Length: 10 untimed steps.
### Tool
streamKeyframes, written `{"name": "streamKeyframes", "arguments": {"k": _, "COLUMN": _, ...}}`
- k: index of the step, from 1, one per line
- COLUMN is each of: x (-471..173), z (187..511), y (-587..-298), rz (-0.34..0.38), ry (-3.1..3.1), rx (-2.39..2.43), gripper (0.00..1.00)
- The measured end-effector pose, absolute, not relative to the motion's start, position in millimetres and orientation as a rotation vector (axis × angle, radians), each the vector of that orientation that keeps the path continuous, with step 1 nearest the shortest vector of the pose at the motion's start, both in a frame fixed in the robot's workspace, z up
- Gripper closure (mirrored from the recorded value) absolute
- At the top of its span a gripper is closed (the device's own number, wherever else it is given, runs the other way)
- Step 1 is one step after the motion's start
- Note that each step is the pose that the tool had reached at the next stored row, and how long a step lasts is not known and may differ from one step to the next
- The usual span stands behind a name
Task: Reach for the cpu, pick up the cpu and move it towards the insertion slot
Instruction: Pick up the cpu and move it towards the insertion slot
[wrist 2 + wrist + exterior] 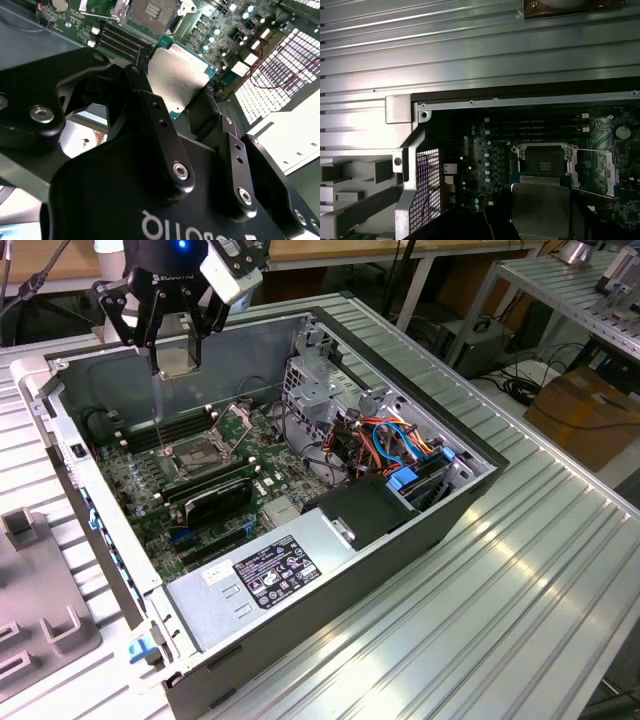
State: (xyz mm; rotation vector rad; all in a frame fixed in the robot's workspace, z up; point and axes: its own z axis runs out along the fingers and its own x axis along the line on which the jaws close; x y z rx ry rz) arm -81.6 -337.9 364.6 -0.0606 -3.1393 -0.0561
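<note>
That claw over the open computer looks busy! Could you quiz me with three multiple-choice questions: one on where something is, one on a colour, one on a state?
1. Where is the cpu?
A. in the claw
B. on the table
C. seated in the insertion slot

2. What colour is the cpu's face?
A. red
B. dull silver
C. blue

3. The insertion slot's frame is:
A. open
B. closed
C. removed

Answers: 1 A, the fingers grip its edges above the board; 2 B, it shows in both wrist views; 3 A, the frame stands raised over a bare centre.

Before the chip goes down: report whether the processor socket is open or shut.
Open. The insertion slot's metal frame stands flipped up beside it, baring the dark centre in both wrist views. The cpu sits in the gripper above.
</note>
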Motion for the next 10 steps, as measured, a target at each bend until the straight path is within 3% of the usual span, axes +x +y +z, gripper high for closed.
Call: {"name": "streamKeyframes", "arguments": {"k": 10, "x": -81.5, "z": 364.4, "y": -337.8, "rz": -0.056, "ry": -3.139, "rx": -0.026, "gripper": 0.45}}
